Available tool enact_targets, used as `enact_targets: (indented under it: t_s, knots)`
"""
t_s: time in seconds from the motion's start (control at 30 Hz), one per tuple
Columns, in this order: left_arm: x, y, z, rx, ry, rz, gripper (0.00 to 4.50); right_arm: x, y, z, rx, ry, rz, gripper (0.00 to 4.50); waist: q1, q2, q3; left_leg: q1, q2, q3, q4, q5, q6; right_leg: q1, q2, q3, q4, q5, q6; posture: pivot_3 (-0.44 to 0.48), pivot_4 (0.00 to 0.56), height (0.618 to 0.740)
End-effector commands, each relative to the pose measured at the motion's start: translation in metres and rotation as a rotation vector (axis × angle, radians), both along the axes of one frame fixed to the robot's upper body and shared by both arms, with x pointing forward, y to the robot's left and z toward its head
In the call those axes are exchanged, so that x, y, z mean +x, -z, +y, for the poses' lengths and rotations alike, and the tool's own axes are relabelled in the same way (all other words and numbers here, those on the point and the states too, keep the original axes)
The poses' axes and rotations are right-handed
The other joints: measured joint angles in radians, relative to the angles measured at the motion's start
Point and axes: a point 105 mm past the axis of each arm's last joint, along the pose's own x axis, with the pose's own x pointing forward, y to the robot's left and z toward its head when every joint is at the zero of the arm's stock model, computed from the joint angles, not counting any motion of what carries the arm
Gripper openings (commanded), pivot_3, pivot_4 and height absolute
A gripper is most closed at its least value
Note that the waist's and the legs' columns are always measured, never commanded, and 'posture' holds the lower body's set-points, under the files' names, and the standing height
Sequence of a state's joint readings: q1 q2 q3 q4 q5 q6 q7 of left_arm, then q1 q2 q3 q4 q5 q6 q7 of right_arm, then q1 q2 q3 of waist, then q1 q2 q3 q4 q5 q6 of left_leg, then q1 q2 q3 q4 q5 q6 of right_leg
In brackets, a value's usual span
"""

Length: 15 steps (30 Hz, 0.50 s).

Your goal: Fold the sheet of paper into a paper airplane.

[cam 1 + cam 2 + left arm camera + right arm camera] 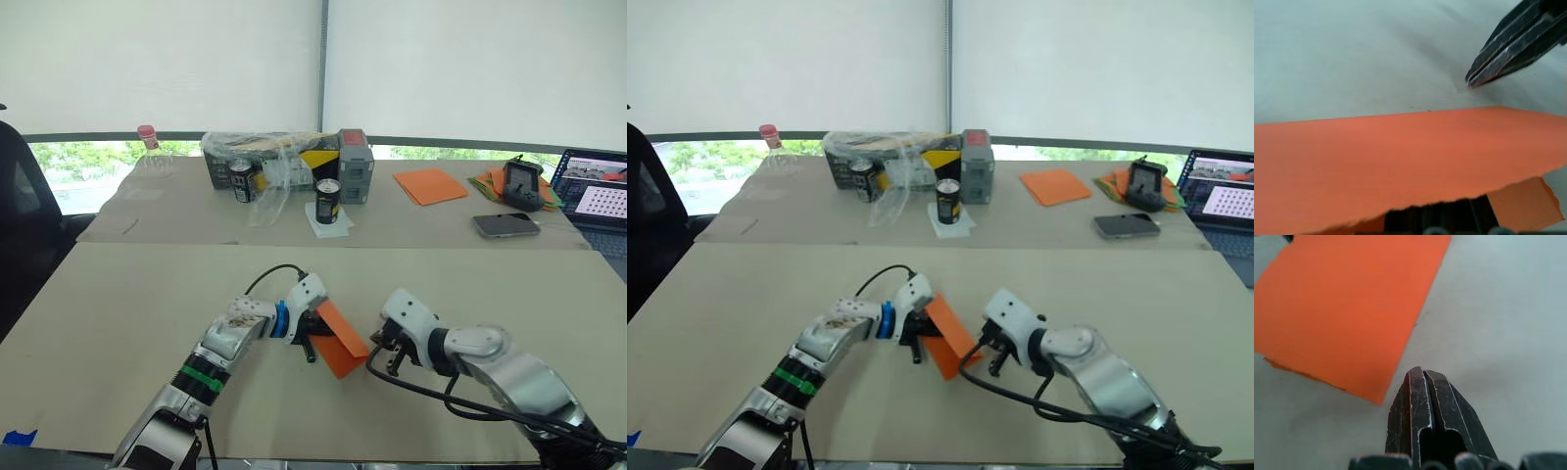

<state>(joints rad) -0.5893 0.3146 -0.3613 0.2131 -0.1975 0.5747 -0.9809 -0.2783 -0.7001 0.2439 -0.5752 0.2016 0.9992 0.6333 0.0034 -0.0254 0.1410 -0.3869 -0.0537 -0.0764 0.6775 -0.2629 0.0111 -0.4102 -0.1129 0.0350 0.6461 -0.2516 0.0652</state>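
While the left gripper (312, 338) pinches the folded sheet of paper (340, 340) above the desk (118, 304), the right gripper (390, 354) rests closed and empty just beside it.

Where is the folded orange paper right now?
The sheet of paper lies near the table's front centre in the head views, held by the left gripper, with the shut right gripper just beside it.

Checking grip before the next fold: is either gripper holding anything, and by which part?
The left gripper pinches the folded sheet of paper at its near edge. The right gripper is shut, holding nothing.
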Motion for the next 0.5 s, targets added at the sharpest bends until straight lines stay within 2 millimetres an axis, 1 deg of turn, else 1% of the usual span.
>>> enact_targets:
  t_s: [0.03, 0.07, 0.1, 0.17, 0.23, 0.3, 0.43, 0.5]
  knots:
    - [0.000, 0.012, 0.000, 0.053, -0.006, 0.038, 0.00, -0.009, -0.043, 0.009, 0.068, -0.085, -0.125, 0.02, 0.003, 0.000, 0.000, 0.001, 0.000, -0.001, 0.000, 0.000, 0.000, 0.002, 0.000, -0.001, -0.001, 0.000, 0.000, 0.000, 0.150, 0.739]
    - [0.001, 0.011, 0.001, 0.054, -0.009, 0.038, 0.00, -0.019, -0.052, 0.017, 0.105, -0.150, -0.126, 0.02, 0.003, 0.000, 0.000, 0.002, 0.000, -0.001, 0.000, 0.000, 0.000, 0.003, 0.000, -0.001, -0.001, 0.000, 0.001, 0.000, 0.150, 0.739]
    - [0.002, 0.011, 0.002, 0.054, -0.011, 0.039, 0.00, -0.031, -0.056, 0.025, 0.136, -0.215, -0.107, 0.02, 0.004, 0.000, 0.000, 0.003, 0.000, -0.001, 0.000, 0.000, 0.001, 0.004, 0.000, -0.001, -0.002, 0.000, 0.001, 0.000, 0.150, 0.739]
    - [0.004, 0.010, 0.002, 0.051, -0.014, 0.039, 0.00, -0.048, -0.057, 0.036, 0.176, -0.285, -0.060, 0.02, 0.004, 0.000, 0.000, 0.003, 0.000, -0.002, 0.000, -0.001, 0.001, 0.006, 0.000, -0.002, -0.003, -0.001, 0.001, 0.000, 0.150, 0.739]
    - [0.004, 0.010, 0.002, 0.049, -0.012, 0.041, 0.00, -0.057, -0.054, 0.050, 0.251, -0.313, -0.015, 0.02, 0.004, -0.001, 0.000, 0.004, 0.001, -0.003, 0.000, -0.001, 0.002, 0.007, 0.000, -0.003, -0.003, -0.001, 0.001, 0.000, 0.150, 0.739]
    - [0.003, 0.010, 0.002, 0.048, -0.010, 0.043, 0.00, -0.059, -0.048, 0.054, 0.251, -0.312, 0.005, 0.02, 0.004, 0.000, 0.000, 0.004, 0.000, -0.003, 0.000, -0.001, 0.002, 0.007, 0.000, -0.003, -0.002, -0.001, 0.001, 0.000, 0.150, 0.739]
    - [0.003, 0.009, 0.001, 0.045, -0.008, 0.048, 0.00, -0.052, -0.038, 0.058, 0.225, -0.284, 0.012, 0.02, 0.004, 0.000, 0.000, 0.004, 0.000, -0.003, 0.001, -0.001, 0.002, 0.007, 0.000, -0.003, -0.002, -0.001, 0.001, 0.000, 0.150, 0.739]
    - [0.002, 0.009, 0.003, 0.047, -0.007, 0.050, 0.00, -0.046, -0.030, 0.059, 0.185, -0.264, 0.002, 0.02, 0.003, 0.000, 0.000, 0.004, 0.000, -0.003, 0.000, -0.001, 0.002, 0.006, 0.000, -0.003, -0.002, -0.001, 0.001, 0.000, 0.150, 0.739]
